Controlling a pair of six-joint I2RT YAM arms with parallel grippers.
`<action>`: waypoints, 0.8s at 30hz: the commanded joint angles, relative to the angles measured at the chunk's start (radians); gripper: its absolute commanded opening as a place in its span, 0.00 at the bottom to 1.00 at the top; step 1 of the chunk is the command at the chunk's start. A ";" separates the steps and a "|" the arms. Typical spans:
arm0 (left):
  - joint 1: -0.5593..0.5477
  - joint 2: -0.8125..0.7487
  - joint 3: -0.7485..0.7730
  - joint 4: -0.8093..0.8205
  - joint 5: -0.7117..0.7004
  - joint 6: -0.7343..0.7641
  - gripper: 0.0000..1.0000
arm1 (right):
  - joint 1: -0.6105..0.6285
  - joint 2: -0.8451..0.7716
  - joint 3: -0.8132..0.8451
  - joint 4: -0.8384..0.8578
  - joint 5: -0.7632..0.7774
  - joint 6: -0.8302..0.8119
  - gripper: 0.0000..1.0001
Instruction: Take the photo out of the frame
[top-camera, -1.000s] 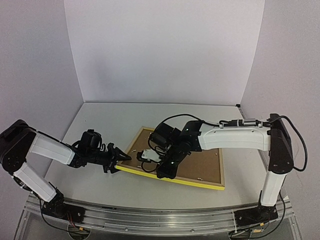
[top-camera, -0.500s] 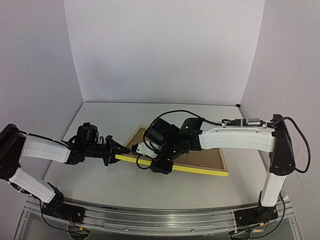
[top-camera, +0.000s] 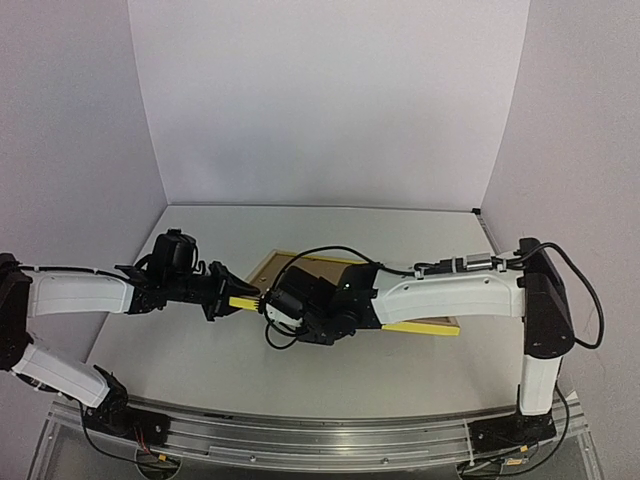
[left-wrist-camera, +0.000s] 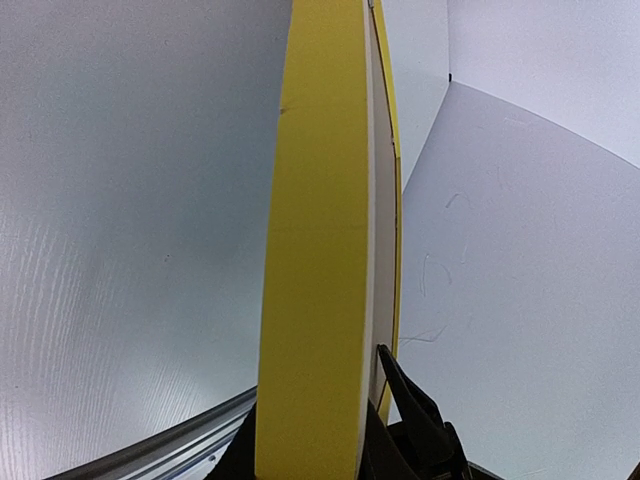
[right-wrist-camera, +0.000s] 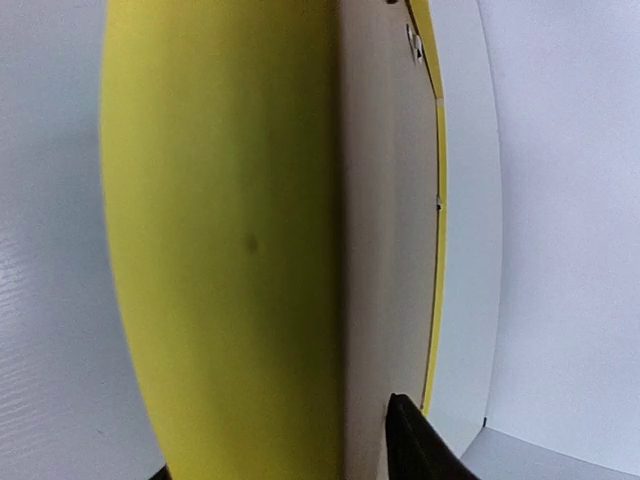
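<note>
While the frame (top-camera: 420, 326) sat tilted with its near yellow rail raised, the left gripper (top-camera: 238, 301) was pinched on its left corner. The right gripper (top-camera: 285, 318) straddled that rail; I could not tell whether its fingers pressed. The photo was hidden, presumably still seated behind the brown backing (top-camera: 300, 272). Risk: a corner-only pinch could let the frame pivot or drop. Bare table (top-camera: 400, 230) lay beyond, bounded by the rear wall.

Robotics lab booth, plain white walls (top-camera: 330, 100), grey table (top-camera: 200, 350), aluminium rail (top-camera: 320, 440)
</note>
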 joint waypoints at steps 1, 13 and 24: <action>0.003 -0.052 0.048 -0.121 -0.038 -0.043 0.00 | -0.007 0.040 0.036 0.015 0.144 -0.027 0.33; 0.006 -0.160 0.198 -0.270 -0.164 0.121 0.99 | -0.008 -0.020 0.128 0.044 0.227 -0.002 0.00; 0.007 -0.323 0.595 -0.573 -0.659 0.492 1.00 | -0.041 -0.258 0.297 0.062 -0.105 0.226 0.00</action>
